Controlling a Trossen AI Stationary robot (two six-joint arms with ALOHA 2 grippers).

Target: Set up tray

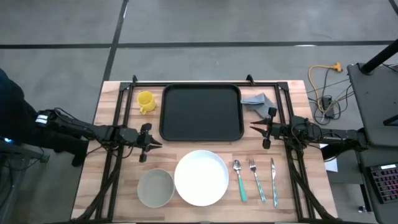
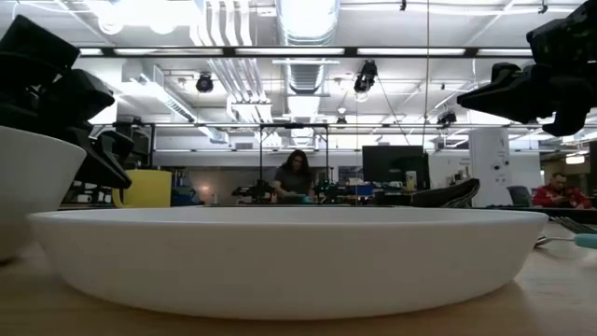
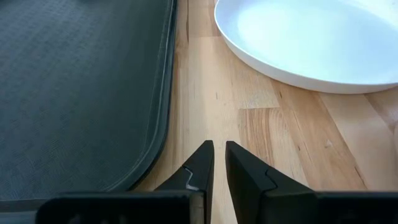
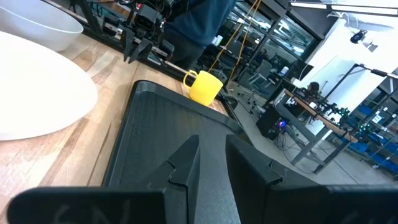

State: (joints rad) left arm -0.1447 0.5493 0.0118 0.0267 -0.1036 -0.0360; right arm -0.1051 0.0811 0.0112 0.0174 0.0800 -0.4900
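The black tray point(image 1: 201, 112) lies flat on the far middle of the wooden table, and nothing lies on it. A white plate point(image 1: 201, 177) sits near the front edge, with a grey-green bowl point(image 1: 155, 187) to its left. A spoon point(image 1: 239, 180), fork point(image 1: 256, 180) and knife point(image 1: 273, 180) lie to its right. My left gripper point(image 1: 157, 144) hovers off the tray's near left corner point(image 3: 81, 81), its fingers nearly shut and holding nothing. My right gripper point(image 1: 253, 129) hovers beside the tray's right edge point(image 4: 168, 124), slightly open and holding nothing.
A yellow mug point(image 1: 145, 102) stands left of the tray, and a crumpled grey cloth point(image 1: 259, 102) lies to the tray's right. Black frame rails point(image 1: 118, 155) run along both table sides. People sit at desks in the room behind point(image 2: 295, 179).
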